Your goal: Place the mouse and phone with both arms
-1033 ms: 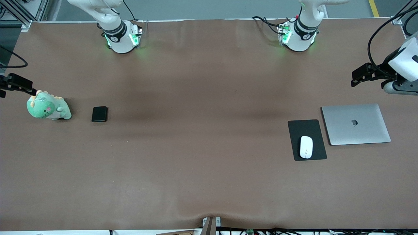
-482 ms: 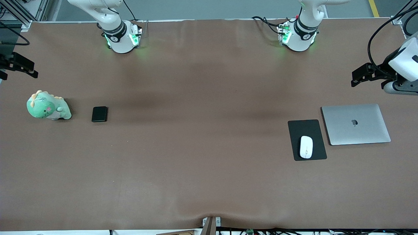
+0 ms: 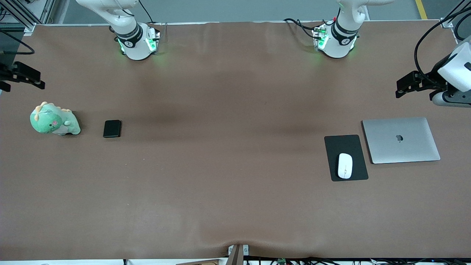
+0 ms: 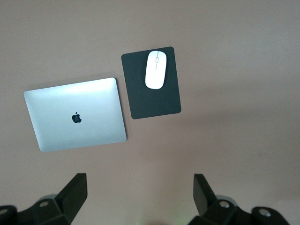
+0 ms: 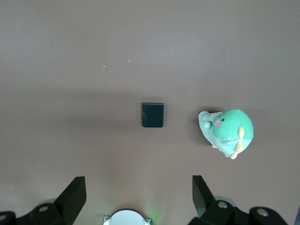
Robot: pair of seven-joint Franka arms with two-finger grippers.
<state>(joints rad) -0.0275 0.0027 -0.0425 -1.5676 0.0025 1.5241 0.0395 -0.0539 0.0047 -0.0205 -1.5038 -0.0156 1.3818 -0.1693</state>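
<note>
The white mouse (image 3: 344, 165) lies on a black mouse pad (image 3: 346, 145) toward the left arm's end of the table. It also shows in the left wrist view (image 4: 155, 69). The small glossy black phone (image 3: 112, 128) lies flat toward the right arm's end, and shows in the right wrist view (image 5: 153, 115). My left gripper (image 3: 415, 88) hangs high over bare table beside the laptop, open and empty (image 4: 140, 192). My right gripper (image 3: 22, 79) hangs high over bare table at the table's edge, beside the plush toy, open and empty (image 5: 139, 192).
A closed silver laptop (image 3: 401, 140) lies beside the mouse pad at the left arm's end. A green plush dinosaur (image 3: 54, 120) sits beside the phone at the right arm's end. The two green-lit arm bases (image 3: 138, 42) stand along the table's back edge.
My right gripper has drawn away from the plush dinosaur toward the bases' side of the table. The left gripper, mouse and phone have not moved.
</note>
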